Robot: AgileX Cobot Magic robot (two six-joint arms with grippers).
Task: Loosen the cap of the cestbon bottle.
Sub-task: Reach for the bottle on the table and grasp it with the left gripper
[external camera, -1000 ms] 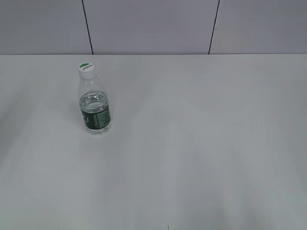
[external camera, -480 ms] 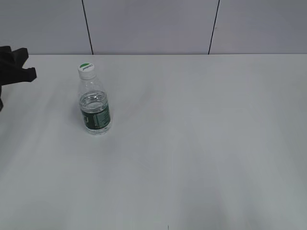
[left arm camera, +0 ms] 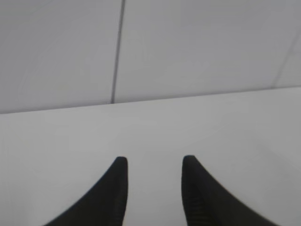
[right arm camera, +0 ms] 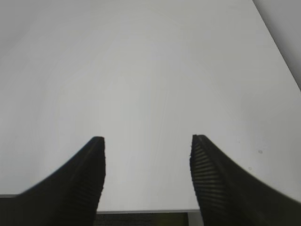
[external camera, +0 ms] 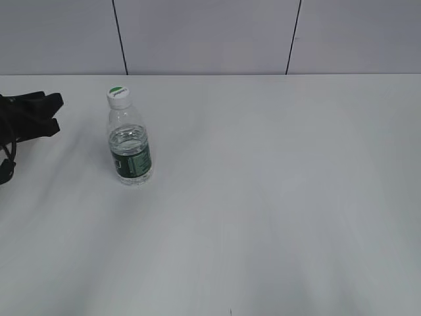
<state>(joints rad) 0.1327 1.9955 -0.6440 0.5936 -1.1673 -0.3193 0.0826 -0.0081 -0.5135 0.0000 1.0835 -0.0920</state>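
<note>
The cestbon bottle [external camera: 131, 150] stands upright on the white table [external camera: 276, 184] at the left, clear plastic with a dark green label band. Its white cap [external camera: 118, 96] with a green logo sits on the neck. My left gripper [external camera: 54, 113] reaches in from the left edge of the exterior view, apart from the bottle, about level with the cap. It is open and empty in the left wrist view [left arm camera: 151, 162], which shows no bottle. My right gripper [right arm camera: 146, 141] is open and empty over the table's near edge, out of the exterior view.
A grey panelled wall [external camera: 210, 36] stands behind the table's far edge. In the right wrist view the table's front edge [right arm camera: 141, 211] lies just under the fingers and its right edge [right arm camera: 277, 47] runs along the upper right.
My left gripper has come into the exterior view from the left edge and moved right toward the bottle. The bottle has not moved.
</note>
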